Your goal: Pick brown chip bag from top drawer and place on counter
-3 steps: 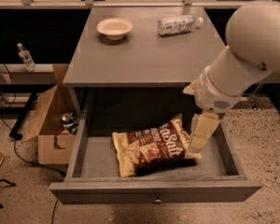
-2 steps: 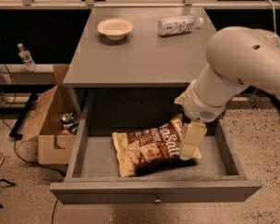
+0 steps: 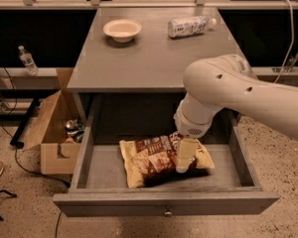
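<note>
So the arm has swung in from the right side of the drawer (image 3: 139, 202) over the last second, and the gripper (image 3: 184, 156) is now down on the right half of the bag (image 3: 149, 161), which lies flat near the drawer's front, same spot as before. Can't tell from this angle how far open the gripper is or whether it has any hold yet. I'd say the grab is just starting, with the lift up to the counter (image 3: 149, 58) still to do.

White bowl (image 3: 122, 29), lying bottle (image 3: 188, 26) well apart; cardboard box (image 3: 48, 133) on floor.
</note>
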You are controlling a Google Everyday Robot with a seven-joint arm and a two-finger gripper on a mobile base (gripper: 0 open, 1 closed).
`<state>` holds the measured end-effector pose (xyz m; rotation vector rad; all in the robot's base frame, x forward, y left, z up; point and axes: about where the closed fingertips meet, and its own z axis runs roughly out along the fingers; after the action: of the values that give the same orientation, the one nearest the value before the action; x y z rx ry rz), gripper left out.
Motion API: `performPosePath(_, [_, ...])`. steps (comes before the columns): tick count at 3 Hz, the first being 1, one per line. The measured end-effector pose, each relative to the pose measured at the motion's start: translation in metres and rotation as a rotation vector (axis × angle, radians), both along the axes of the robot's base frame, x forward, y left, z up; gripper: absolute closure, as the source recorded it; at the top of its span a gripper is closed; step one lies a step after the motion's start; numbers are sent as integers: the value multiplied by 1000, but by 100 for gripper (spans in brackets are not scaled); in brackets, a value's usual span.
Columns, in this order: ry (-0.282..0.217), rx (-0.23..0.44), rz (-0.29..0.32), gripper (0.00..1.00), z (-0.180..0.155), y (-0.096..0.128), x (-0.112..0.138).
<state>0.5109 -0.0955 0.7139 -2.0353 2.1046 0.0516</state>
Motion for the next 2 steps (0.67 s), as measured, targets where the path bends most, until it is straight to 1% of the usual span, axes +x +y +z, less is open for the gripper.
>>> performPosePath(1, [3,-71,-4,0,-40,6,15])
performPosePath(2, [14,-98,-1,0,-63,11,19])
